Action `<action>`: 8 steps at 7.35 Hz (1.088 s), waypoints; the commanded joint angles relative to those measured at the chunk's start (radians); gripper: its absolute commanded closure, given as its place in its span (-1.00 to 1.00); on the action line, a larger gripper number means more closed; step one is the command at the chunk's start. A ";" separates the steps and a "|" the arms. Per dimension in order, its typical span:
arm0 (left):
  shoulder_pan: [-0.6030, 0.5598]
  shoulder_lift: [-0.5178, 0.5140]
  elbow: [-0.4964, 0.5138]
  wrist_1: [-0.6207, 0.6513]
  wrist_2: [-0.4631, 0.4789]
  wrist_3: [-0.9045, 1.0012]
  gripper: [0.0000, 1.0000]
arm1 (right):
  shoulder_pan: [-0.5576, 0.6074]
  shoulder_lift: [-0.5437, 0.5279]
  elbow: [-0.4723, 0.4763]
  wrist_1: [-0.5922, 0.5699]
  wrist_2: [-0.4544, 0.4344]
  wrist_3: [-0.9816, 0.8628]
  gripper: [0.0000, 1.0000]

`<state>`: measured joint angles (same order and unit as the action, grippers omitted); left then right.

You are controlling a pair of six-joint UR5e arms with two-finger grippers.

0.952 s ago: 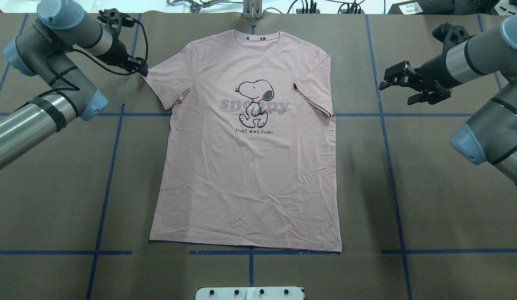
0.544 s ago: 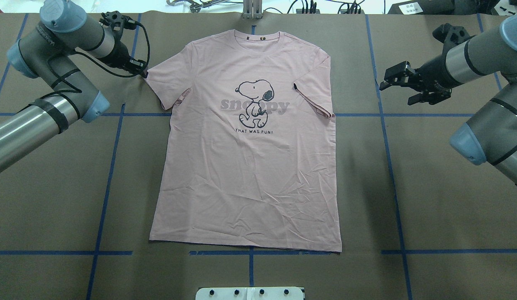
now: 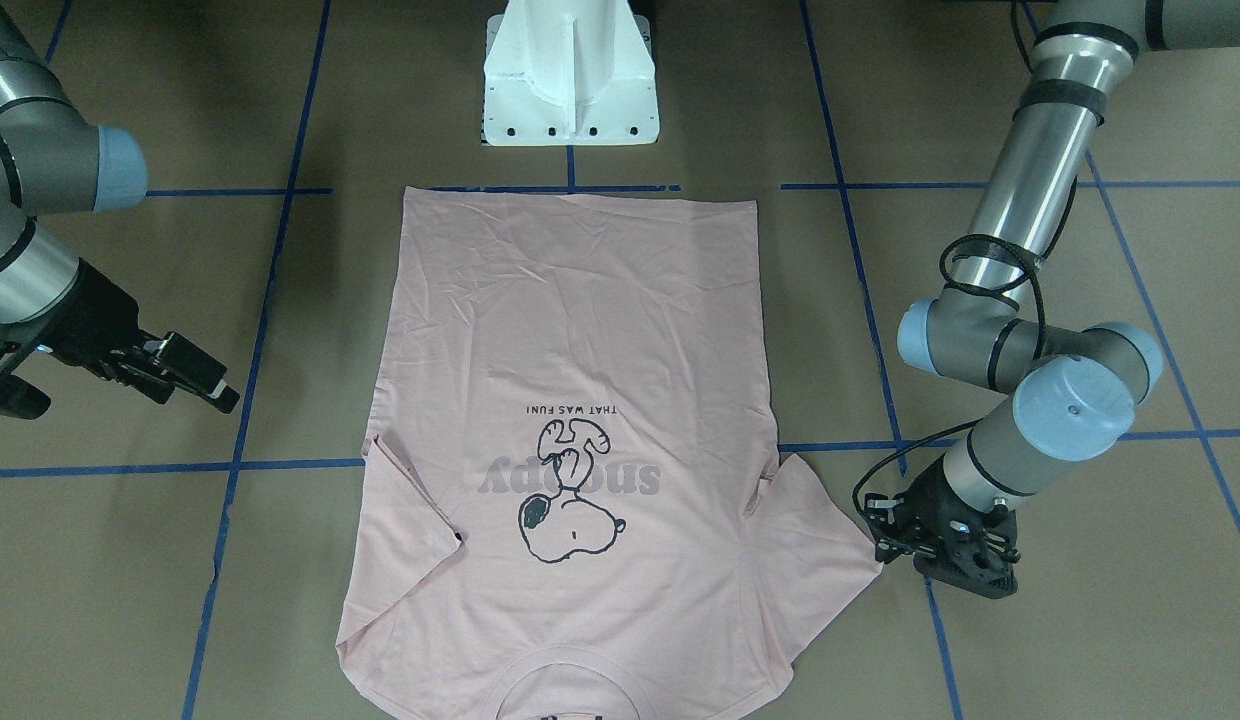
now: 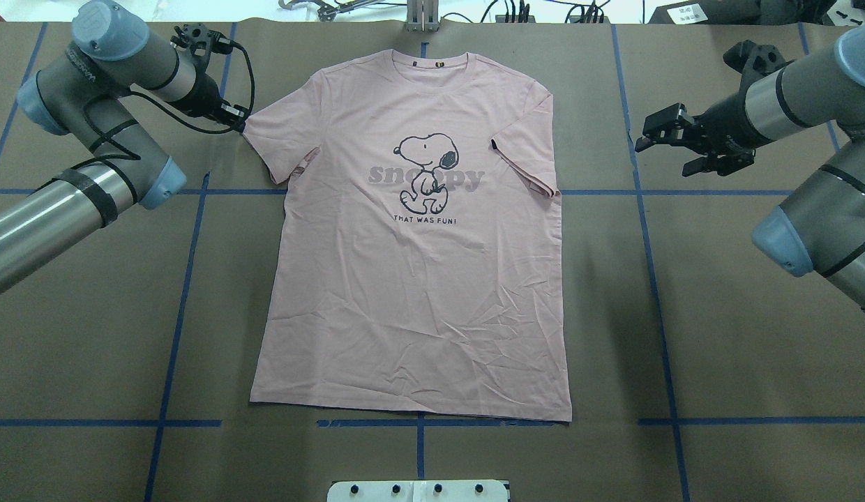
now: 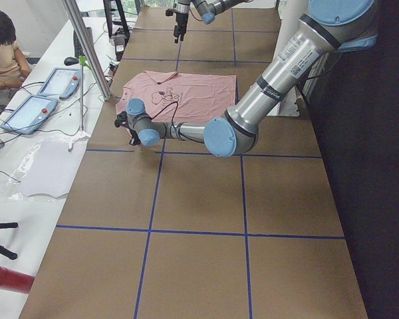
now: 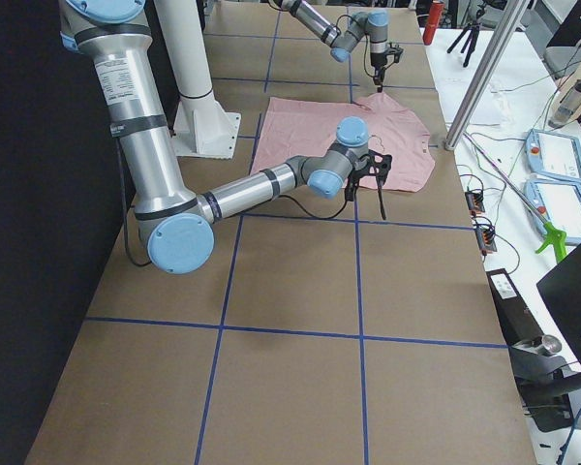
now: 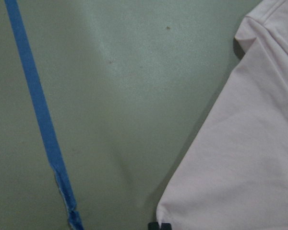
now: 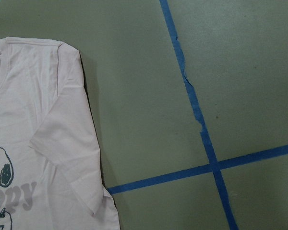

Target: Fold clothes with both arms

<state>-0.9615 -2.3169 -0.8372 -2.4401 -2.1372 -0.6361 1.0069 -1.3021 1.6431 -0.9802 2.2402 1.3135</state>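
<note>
The pale pink T-shirt (image 4: 411,279) lies flat on the brown table with the cartoon dog print facing up (image 3: 580,330). Its collar points away from the robot base. My left gripper (image 4: 241,122) points down at the outer tip of the shirt's left sleeve (image 3: 878,545), fingers nearly shut at the cloth edge. The left wrist view shows that sleeve corner (image 7: 249,158) just above a dark fingertip. My right gripper (image 4: 661,156) hovers open and holding nothing, well to the right of the other sleeve (image 8: 43,143), which is folded inward onto the body.
Blue tape lines (image 4: 188,279) grid the table. The white pedestal (image 3: 570,80) stands just past the shirt's hem. A side bench with tablets (image 5: 26,109) and a seated person (image 5: 3,46) runs along the far edge, beside a metal post (image 6: 484,68).
My left gripper has crept toward the near side and slightly right, ending at the sleeve tip. The right arm and the shirt have not moved.
</note>
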 commanded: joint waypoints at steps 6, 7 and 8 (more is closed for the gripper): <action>0.111 -0.050 -0.198 0.019 0.064 -0.552 1.00 | -0.001 0.010 -0.003 -0.002 -0.001 0.001 -1.00; 0.168 -0.086 -0.178 0.016 0.194 -0.607 1.00 | -0.001 0.010 -0.005 -0.002 -0.001 0.001 -1.00; 0.170 -0.116 -0.122 0.012 0.212 -0.608 1.00 | -0.002 0.009 -0.005 -0.002 -0.002 0.001 -1.00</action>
<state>-0.8186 -2.3936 -1.0071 -2.4239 -1.9907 -1.2114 1.0057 -1.2919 1.6389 -0.9817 2.2394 1.3146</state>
